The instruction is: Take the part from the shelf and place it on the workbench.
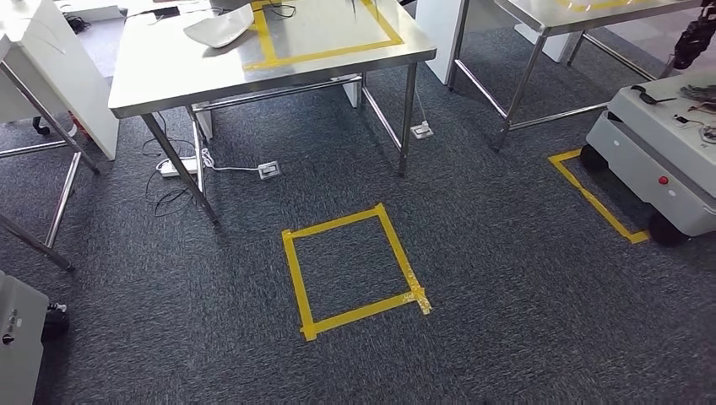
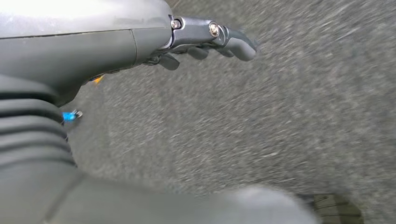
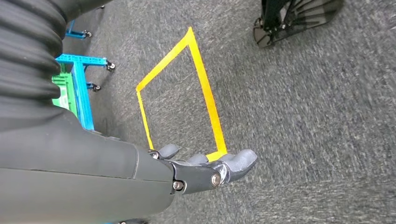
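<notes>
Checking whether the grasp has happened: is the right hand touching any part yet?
Apart. The right wrist view shows the right hand holding nothing, with carpet behind it.

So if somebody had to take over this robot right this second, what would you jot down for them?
Left hand: holds nothing, hanging over the grey carpet.
Right hand: holds nothing, hanging near a yellow tape square on the floor.
Steel workbench stands ahead, with a taped yellow outline on top and a pale curved piece beside it; whether that is the part I cannot tell.
Done: cannot tell from here. No part in either hand.
Left: if that piece is not the part, fetch one from the shelf and set it on the workbench.
</notes>
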Controlling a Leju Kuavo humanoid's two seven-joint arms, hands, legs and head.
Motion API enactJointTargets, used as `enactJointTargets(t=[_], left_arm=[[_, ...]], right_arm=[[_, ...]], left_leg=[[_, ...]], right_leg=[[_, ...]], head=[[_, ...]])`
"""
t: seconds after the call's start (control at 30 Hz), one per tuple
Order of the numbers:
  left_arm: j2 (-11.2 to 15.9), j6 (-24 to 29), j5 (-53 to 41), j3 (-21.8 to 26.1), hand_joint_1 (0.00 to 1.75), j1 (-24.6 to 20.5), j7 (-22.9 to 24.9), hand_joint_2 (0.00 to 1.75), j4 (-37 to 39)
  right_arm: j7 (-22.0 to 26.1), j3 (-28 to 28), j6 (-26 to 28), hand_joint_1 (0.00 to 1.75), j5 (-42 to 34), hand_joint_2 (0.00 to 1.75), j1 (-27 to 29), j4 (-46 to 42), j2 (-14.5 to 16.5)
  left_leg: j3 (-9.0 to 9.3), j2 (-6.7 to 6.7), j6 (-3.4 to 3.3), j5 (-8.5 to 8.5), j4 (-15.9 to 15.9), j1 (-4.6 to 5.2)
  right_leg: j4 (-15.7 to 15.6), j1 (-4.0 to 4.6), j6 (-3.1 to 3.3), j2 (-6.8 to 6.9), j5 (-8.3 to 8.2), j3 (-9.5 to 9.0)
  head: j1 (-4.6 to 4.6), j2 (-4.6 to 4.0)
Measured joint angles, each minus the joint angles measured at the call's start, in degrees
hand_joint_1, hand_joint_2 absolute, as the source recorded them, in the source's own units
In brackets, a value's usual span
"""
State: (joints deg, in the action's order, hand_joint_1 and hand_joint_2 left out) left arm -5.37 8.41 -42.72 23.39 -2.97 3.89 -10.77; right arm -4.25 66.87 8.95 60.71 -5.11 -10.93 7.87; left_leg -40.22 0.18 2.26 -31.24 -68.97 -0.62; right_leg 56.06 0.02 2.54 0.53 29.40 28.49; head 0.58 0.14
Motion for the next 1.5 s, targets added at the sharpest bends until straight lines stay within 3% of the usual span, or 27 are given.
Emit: enactJointTargets(t=[0.03, 0.07, 0.1, 0.17, 0.23, 0.3, 0.4, 0.77, 0.83, 0.9, 0.97, 1.03, 1.07, 1.1, 1.17, 1.23, 1.3, 1.33, 1.4, 1.47, 1.5], left_arm=[[0.1, -0.2, 0.8, -0.1, 0.00, 0.4, 0.0, 1.75, 0.0], [0.2, -0.4, 1.7, -0.3, 0.00, 0.9, 0.0, 1.75, 0.1], [0.3, -0.5, 2.5, -0.4, 0.00, 1.4, 0.0, 1.75, 0.2], [0.5, -0.9, 4.2, -1.0, 0.00, 2.4, 0.0, 0.87, 0.4], [0.7, -1.2, 5.9, -1.8, 0.00, 3.2, -0.2, 0.00, 0.5], [0.8, -1.5, 7.6, -2.6, 0.00, 3.9, -0.4, 0.00, 0.5], [1.1, -2.0, 10.5, -3.9, 0.00, 4.9, -0.5, 0.00, 0.3], [2.4, -3.9, 20.6, -9.4, 0.00, 6.7, -1.5, 0.00, -2.8], [2.6, -4.3, 22.4, -10.3, 0.00, 6.7, -1.7, 0.00, -4.0], [2.7, -4.6, 24.1, -11.2, 0.00, 6.6, -1.9, 0.00, -5.5], [2.9, -4.9, 25.7, -12.0, 0.00, 6.4, -2.2, 0.00, -7.2], [3.0, -5.2, 27.3, -12.9, 0.00, 5.9, -2.3, 0.00, -9.1], [3.0, -5.3, 28.0, -13.3, 0.00, 5.5, -2.4, 0.00, -10.1], [3.0, -5.5, 28.7, -13.8, 0.00, 5.1, -2.4, 0.00, -11.1], [3.2, -5.8, 30.0, -14.5, 0.00, 4.4, -2.5, 0.00, -13.0], [3.6, -6.0, 31.6, -15.4, 0.00, 4.1, -2.7, 0.00, -14.6], [3.8, -6.3, 33.2, -16.4, 0.00, 4.2, -3.0, 0.00, -15.5], [3.8, -6.5, 34.1, -16.9, 0.00, 4.4, -3.0, 0.00, -15.6], [3.9, -6.9, 35.7, -17.6, 0.00, 5.7, -3.2, 0.00, -15.2], [4.0, -7.1, 37.0, -18.1, 0.00, 7.8, -3.3, 0.00, -14.0], [4.1, -7.2, 37.5, -18.4, 0.00, 9.0, -3.3, 0.00, -13.2]], right_arm=[[0.1, -1.1, -0.3, 0.00, -1.2, 1.75, 0.2, -0.4, -0.2], [0.1, -2.2, -0.6, 0.00, -2.5, 1.75, 0.3, -0.8, -0.3], [0.2, -3.2, -0.8, 0.00, -3.7, 1.75, 0.3, -1.3, -0.5], [0.5, -5.5, -1.2, 0.00, -6.1, 0.87, 0.3, -2.3, -0.8], [0.8, -7.9, -1.5, 0.00, -8.5, 0.00, 0.3, -3.3, -1.1], [1.0, -10.4, -1.8, 0.00, -10.9, 0.00, 0.3, -4.1, -1.5], [1.1, -14.7, -2.5, 0.00, -15.0, 0.00, 1.0, -5.1, -2.1], [2.1, -30.3, -4.5, 0.00, -29.3, 0.00, 5.3, -7.0, -3.5], [2.1, -33.1, -4.7, 0.00, -31.9, 0.00, 6.4, -7.0, -3.7], [2.2, -35.7, -5.1, 0.00, -34.4, 0.00, 7.7, -7.0, -3.9], [2.4, -38.1, -5.5, 0.00, -36.6, 0.00, 9.2, -6.8, -4.1], [2.6, -40.5, -5.7, 0.00, -38.8, 0.00, 10.9, -6.1, -4.3], [2.7, -41.6, -5.8, 0.00, -39.8, 0.00, 11.9, -5.7, -4.4], [2.8, -42.7, -6.0, 0.00, -40.8, 0.00, 12.8, -5.3, -4.5], [2.9, -44.7, -6.4, 0.00, -42.7, 0.00, 14.3, -4.5, -4.7], [3.1, -47.0, -6.6, 0.00, -44.9, 0.00, 15.2, -4.1, -4.9], [3.2, -49.6, -6.9, 0.00, -47.3, 0.00, 15.8, -4.0, -5.2], [3.3, -50.9, -7.1, 0.00, -48.5, 0.00, 15.9, -4.1, -5.3], [3.5, -53.4, -7.5, 0.00, -50.7, 0.00, 15.7, -4.9, -5.6], [3.8, -55.4, -7.7, 0.00, -52.5, 0.00, 14.6, -6.5, -5.8], [3.9, -56.2, -7.7, 0.00, -53.3, 0.00, 13.9, -7.5, -5.9]], left_leg=[[-0.59, -0.01, 0.13, -1.44, -3.3, -0.02], [-0.46, -0.01, 0.19, -1.73, -5.1, -0.01], [0.74, -0.01, 0.19, -1.01, -4.7, -0.01], [6.01, 0.00, -0.06, 1.01, 2.4, -0.01], [10.40, -0.06, -0.58, 1.62, 9.0, 0.21], [11.16, -0.12, -1.08, 1.52, 10.7, 0.37], [10.68, -0.05, -1.47, 1.62, 11.0, 0.41], [9.79, 0.13, -2.94, 2.11, 10.2, 1.08], [9.93, 0.35, -3.35, 2.74, 10.9, 0.69], [9.84, 0.85, -3.85, 3.46, 11.6, 0.20], [9.38, 1.52, -3.99, 3.73, 11.7, 0.12], [8.79, 2.33, -3.77, 3.82, 11.5, 0.05], [8.54, 2.74, -3.56, 3.83, 11.4, -0.07], [8.32, 3.15, -3.25, 3.78, 11.2, -0.26], [8.32, 3.96, -2.24, 3.44, 10.5, -0.48], [8.55, 4.85, -1.08, 2.90, 10.1, -0.43], [8.92, 5.89, -0.19, 2.71, 10.4, -0.50], [9.16, 5.75, 0.21, 2.57, 10.4, -0.66], [8.52, 3.48, 0.71, 0.47, 8.2, -0.87], [5.78, 0.71, 0.74, -4.01, 1.5, -0.82], [4.13, 0.19, 0.62, -5.93, -2.4, -0.70]], right_leg=[[0.1, 0.04, 0.00, 0.02, -0.37, 0.58], [0.3, 0.06, -0.06, 0.04, -0.68, 1.15], [0.6, 0.06, -0.16, 0.05, -0.93, 1.68], [1.2, 0.00, -0.44, 0.06, -1.20, 2.43], [1.7, 0.07, -0.94, 0.15, -1.40, 2.87], [1.9, 0.23, -1.20, 0.20, -1.47, 3.09], [1.8, 0.33, -0.54, 0.17, -1.50, 3.21], [1.1, -0.29, -3.18, 0.00, -3.23, 3.53], [1.4, -0.15, -3.51, -0.17, -3.06, 3.84], [4.6, -0.19, -3.82, -0.41, -0.67, 5.40], [11.8, -0.55, -4.20, -0.54, 3.48, 8.65], [17.2, -0.97, -4.62, -0.51, 5.50, 10.77], [16.8, -1.19, -4.80, -0.43, 4.96, 10.28], [14.1, -1.42, -5.00, -0.13, 3.55, 8.53], [6.1, -1.70, -5.31, 1.70, 0.80, 3.98], [2.5, -1.61, -4.67, 2.91, 0.00, 2.13], [2.6, -1.41, -3.41, 2.10, -0.05, 2.52], [2.5, -1.42, -2.87, 1.59, -0.24, 2.66], [2.3, -1.50, -1.90, 0.67, -0.79, 2.95], [2.3, -1.31, -1.28, -0.49, -1.16, 3.34], [2.3, -1.12, -1.10, -1.19, -1.25, 3.51]], head=[[-0.02, 0.00], [-0.02, 0.00], [-0.02, 0.00], [-0.02, 0.01], [0.02, 0.00], [0.12, -0.01], [0.28, 0.00], [0.27, 0.00], [0.28, -0.01], [0.47, -0.01], [0.67, -0.01], [0.70, 0.00], [0.70, 0.01], [0.70, 0.01], [0.78, 0.01], [0.83, 0.01], [0.72, 0.01], [0.66, 0.01], [0.55, 0.01], [0.42, 0.01], [0.38, 0.01]])
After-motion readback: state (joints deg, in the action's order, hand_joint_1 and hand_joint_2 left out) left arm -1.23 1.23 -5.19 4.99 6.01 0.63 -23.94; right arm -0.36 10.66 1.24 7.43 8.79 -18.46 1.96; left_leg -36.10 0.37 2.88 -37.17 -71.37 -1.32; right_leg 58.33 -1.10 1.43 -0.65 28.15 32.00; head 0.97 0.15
